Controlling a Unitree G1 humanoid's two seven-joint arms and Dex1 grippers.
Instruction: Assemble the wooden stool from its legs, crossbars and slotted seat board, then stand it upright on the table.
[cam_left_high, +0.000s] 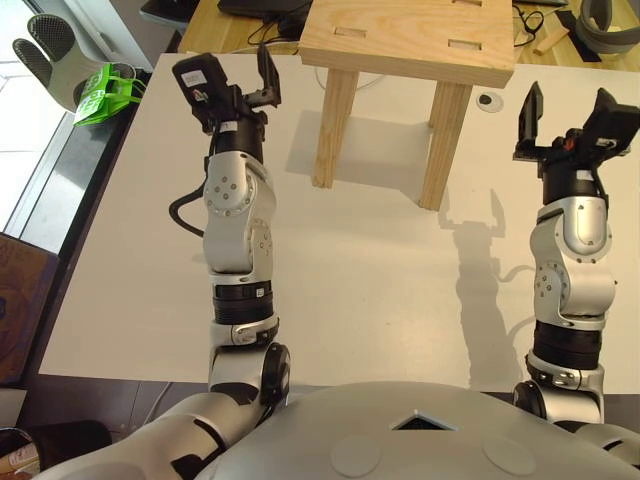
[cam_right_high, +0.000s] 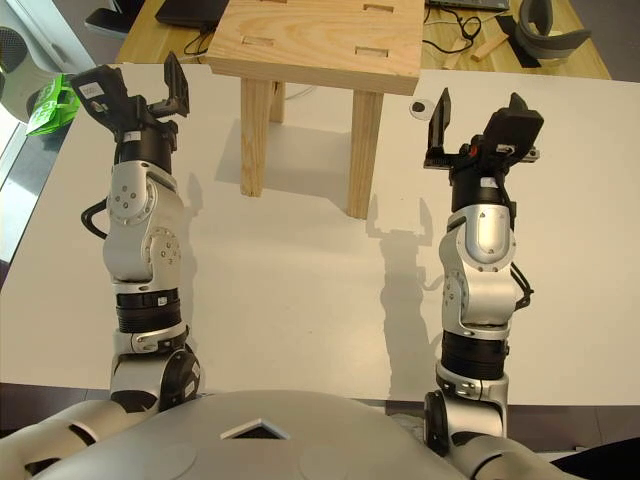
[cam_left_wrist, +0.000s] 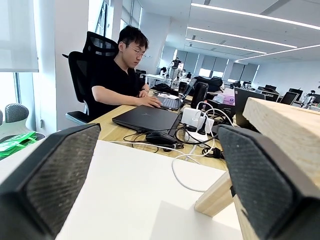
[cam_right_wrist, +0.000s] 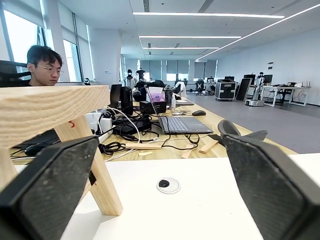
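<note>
We find the stool (cam_left_high: 405, 40) upright near the table's (cam_left_high: 350, 300) far edge. The left gripper (cam_left_high: 240, 85) and right gripper (cam_left_high: 568, 125) are open and empty. A careless inward swing could topple it.

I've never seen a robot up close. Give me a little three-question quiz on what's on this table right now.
1. True or false: the stool lies on its side on the table.
2. What touches the stool? A left gripper, B right gripper, C neither.
3. Fill in: both grippers' fingers are ___.
Key: 1 false, it stands upright; 2 C; 3 open.
</note>
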